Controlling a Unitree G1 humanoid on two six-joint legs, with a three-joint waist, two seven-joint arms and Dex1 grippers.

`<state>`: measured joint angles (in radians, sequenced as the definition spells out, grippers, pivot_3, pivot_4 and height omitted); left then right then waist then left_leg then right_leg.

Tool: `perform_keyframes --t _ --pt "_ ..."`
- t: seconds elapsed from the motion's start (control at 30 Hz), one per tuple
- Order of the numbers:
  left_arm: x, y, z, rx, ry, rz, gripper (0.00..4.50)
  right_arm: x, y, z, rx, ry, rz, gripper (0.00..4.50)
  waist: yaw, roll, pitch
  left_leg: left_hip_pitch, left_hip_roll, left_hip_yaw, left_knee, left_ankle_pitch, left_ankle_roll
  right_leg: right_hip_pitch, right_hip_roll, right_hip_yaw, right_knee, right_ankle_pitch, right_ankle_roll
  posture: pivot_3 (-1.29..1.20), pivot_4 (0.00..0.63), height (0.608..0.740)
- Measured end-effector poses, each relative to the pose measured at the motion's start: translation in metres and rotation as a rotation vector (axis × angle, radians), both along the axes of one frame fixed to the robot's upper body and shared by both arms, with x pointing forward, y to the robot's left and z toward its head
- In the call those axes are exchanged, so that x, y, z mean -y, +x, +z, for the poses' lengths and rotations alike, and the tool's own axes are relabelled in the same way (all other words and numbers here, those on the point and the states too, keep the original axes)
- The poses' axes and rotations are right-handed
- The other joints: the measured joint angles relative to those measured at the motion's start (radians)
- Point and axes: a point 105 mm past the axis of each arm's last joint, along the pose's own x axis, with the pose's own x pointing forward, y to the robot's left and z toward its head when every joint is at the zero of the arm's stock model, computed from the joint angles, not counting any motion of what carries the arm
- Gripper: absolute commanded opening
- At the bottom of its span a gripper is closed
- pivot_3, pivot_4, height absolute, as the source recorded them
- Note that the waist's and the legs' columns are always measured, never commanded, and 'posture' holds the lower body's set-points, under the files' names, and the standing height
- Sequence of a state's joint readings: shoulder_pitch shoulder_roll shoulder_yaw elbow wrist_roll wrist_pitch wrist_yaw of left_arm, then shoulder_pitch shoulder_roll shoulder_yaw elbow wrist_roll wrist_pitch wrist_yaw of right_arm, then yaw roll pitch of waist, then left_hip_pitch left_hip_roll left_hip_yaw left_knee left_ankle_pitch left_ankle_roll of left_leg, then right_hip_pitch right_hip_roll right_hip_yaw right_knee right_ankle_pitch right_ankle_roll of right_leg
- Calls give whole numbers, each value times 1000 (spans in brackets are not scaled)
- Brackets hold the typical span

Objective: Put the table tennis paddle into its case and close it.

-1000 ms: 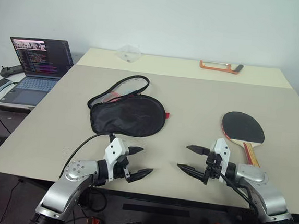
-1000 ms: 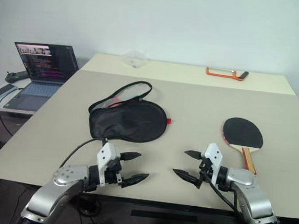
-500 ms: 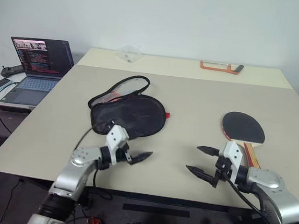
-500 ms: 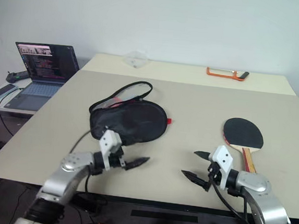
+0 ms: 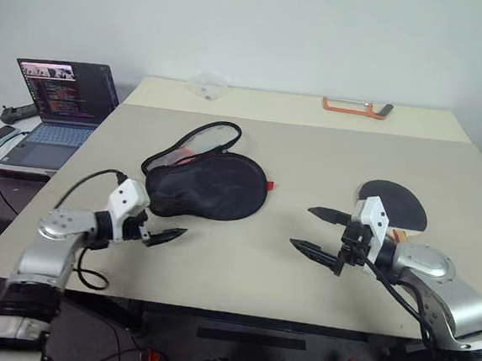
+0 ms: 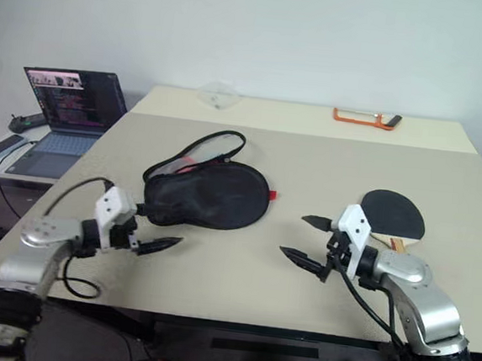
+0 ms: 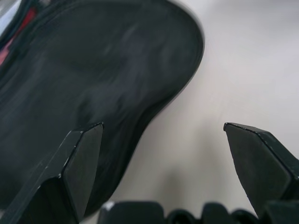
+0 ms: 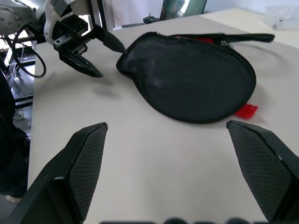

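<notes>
On the large beige table (image 5: pixel 243 257) the black fabric paddle-shaped case (image 5: pixel 211 186) lies flat, long axis across the table, its unzipped strap-looped end toward the far left. To its right, well apart, lies the black-rubber table tennis paddle (image 5: pixel 395 202), handle toward the table's near edge. The left end effector (image 5: pixel 157 228) hovers wide open and empty just beside the case's near-left end; the right end effector (image 5: pixel 319 231), equally spread and empty, hangs between case and paddle.

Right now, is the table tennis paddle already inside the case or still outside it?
Outside. The table tennis paddle lies bare on the table behind the right gripper, well apart from the case, which lies near the left gripper.
</notes>
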<state>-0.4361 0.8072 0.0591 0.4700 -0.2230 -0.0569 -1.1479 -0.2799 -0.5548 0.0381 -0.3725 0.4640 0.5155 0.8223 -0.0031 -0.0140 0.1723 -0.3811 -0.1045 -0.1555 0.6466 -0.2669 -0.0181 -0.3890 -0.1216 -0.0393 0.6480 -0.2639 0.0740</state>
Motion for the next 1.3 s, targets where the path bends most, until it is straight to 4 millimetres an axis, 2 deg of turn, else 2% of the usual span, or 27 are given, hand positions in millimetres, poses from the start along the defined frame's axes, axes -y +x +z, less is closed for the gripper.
perform_keyframes --t 0.1,0.2,0.4,0.53,0.63,0.8,0.97,1.0,1.13,1.3 --pt "-17 15 1 1 42 56 4500 -7 -1 -2 -7 9 14 4483 3 -1 0 0 -1 -1 0 0 0 0 0 -1 0 0 0 0 150 740" --pt "-23 21 -2 -17 62 73 4500 -7 1 -3 -4 6 3 4483 -1 -1 0 -1 -2 0 0 0 0 0 -1 0 0 0 1 0 150 740" --pt "-16 25 -23 -92 114 34 4500 -10 1 -2 -1 24 5 4483 -9 -1 -1 -1 -1 0 1 0 0 0 0 0 1 0 1 0 150 740" --pt "-12 25 -19 -94 146 -18 4500 -13 2 0 4 40 7 4483 -22 -1 -1 0 -2 0 1 0 0 0 0 0 2 0 1 0 150 740" --pt "-10 24 -21 -108 171 -42 3902 -14 3 3 15 44 7 4500 -27 -1 -1 0 -1 0 1 0 0 0 0 0 2 0 1 0 150 740" --pt "-9 23 -19 -132 192 -72 2052 -21 -4 14 37 63 62 4500 -29 -1 -1 -1 -1 0 1 0 0 -1 0 0 2 0 1 0 150 740" --pt "-4 21 -15 -164 198 -106 184 -24 -17 30 107 -35 193 4500 -29 -2 -1 -1 -2 0 2 0 1 0 0 -1 3 0 1 0 150 740" --pt "-2 21 -13 -163 200 -114 51 -23 -18 31 111 -40 199 4500 -29 -2 -1 -1 -1 0 2 0 1 0 0 -1 3 0 1 0 150 740" --pt "3 20 -10 -173 210 -140 51 -20 -14 29 109 -58 188 4500 -29 -2 -1 -1 -1 0 2 0 1 -1 0 0 3 0 1 0 150 740" --pt "8 9 -15 -229 189 -154 51 -19 -13 29 108 -57 183 4500 -29 -2 -1 -1 -1 0 2 0 1 -1 0 0 3 0 1 0 150 740"
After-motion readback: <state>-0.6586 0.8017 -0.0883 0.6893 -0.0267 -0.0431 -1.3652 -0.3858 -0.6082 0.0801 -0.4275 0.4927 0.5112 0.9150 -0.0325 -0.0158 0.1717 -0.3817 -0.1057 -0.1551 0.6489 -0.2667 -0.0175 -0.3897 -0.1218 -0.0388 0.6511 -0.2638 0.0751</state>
